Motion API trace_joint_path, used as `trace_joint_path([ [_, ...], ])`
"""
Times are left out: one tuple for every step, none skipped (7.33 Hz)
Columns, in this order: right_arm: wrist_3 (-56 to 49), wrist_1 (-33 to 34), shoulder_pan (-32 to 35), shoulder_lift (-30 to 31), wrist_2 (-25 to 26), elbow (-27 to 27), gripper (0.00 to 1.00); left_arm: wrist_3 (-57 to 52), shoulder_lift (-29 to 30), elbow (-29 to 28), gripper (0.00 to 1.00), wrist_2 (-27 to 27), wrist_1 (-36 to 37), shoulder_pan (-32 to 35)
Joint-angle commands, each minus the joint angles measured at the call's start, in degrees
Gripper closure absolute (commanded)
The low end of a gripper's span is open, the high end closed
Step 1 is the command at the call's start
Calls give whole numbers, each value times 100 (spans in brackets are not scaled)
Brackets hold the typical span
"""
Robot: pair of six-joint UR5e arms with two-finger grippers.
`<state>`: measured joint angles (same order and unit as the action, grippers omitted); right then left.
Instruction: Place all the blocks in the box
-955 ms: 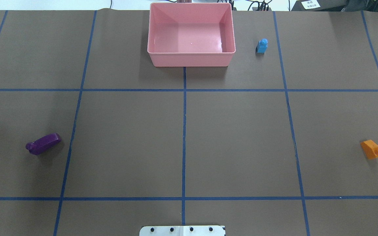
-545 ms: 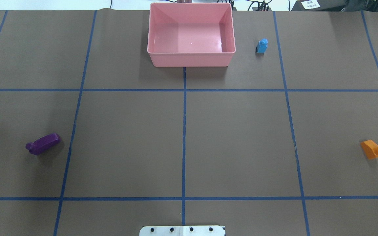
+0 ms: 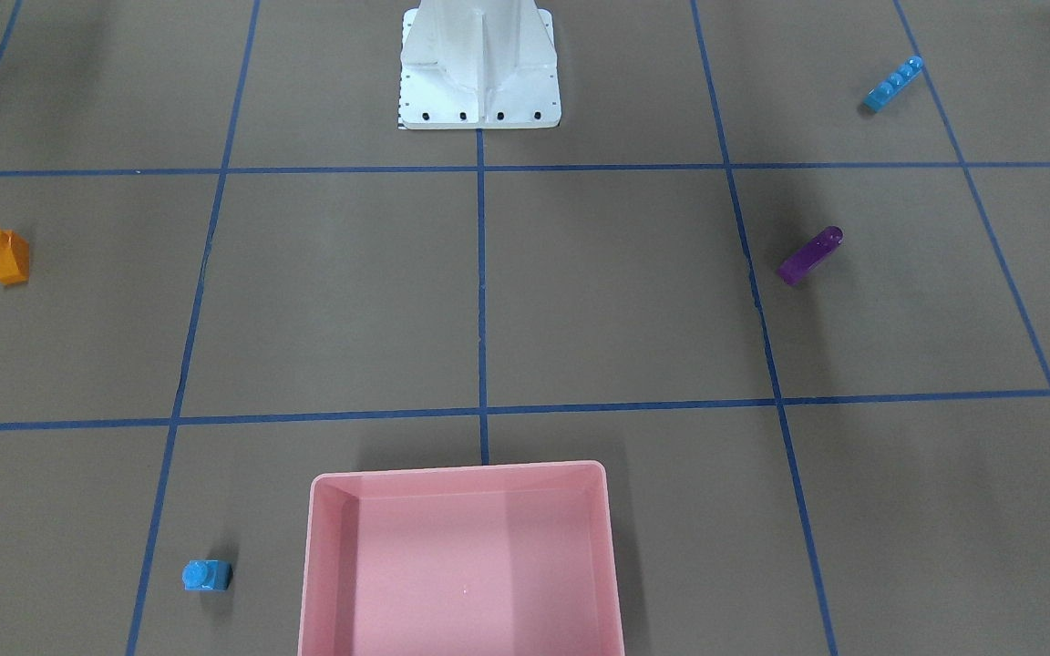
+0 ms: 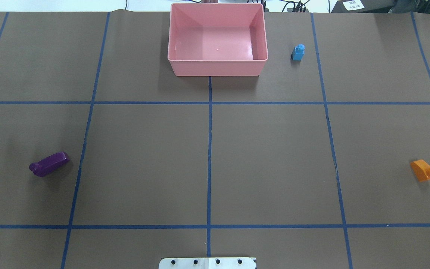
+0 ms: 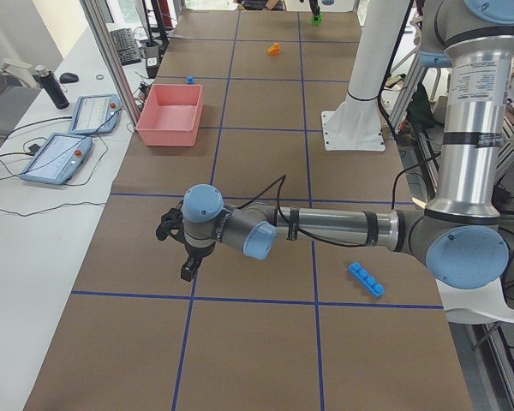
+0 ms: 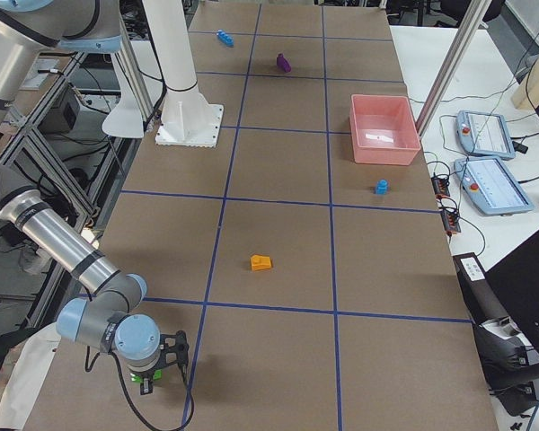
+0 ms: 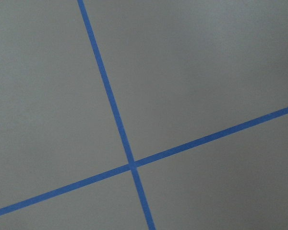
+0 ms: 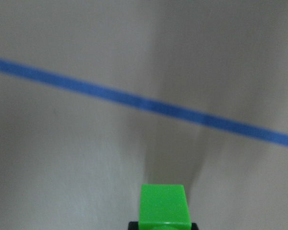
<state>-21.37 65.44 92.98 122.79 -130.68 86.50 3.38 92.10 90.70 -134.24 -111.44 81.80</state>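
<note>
Far edge, centre: box [image 4: 218, 68] is set; open table [image 4: 144, 164] is left before it.
Left gripper [image 5: 187, 267]: jaw state cannot be told.
Right gripper [image 6: 154, 370]: green brick [image 8: 163, 203] is gripped.

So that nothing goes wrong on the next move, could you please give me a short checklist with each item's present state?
1. The box is empty and unobstructed: ok.
2. The green block is at the right gripper: ok.
3. Firm grip on the green block: ok.
4. The left gripper is away from every block: ok; its wrist view shows none.
5. All blocks in the box: not ok; the purple block, small blue block, orange block and long blue block lie on the table.
6. Clear way to the box: cannot tell; the orange block lies roughly between.
</note>
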Motion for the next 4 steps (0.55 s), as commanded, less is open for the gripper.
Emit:
trace_joint_path([
  [1238, 395, 19, -988, -604, 350, 100, 1112, 62, 298, 0, 12, -9, -593],
  [1449, 1008, -42, -1716, -921, 350, 100, 1582, 28, 560, 0, 334, -44, -1030],
  [1651, 1562, -269, -2489, -950, 341, 100, 1647, -234, 928, 0, 755, -27, -1426],
  [2375, 1881, -645, -3315, -959, 306, 100, 1570, -671, 1271, 1, 1055, -35, -1761],
])
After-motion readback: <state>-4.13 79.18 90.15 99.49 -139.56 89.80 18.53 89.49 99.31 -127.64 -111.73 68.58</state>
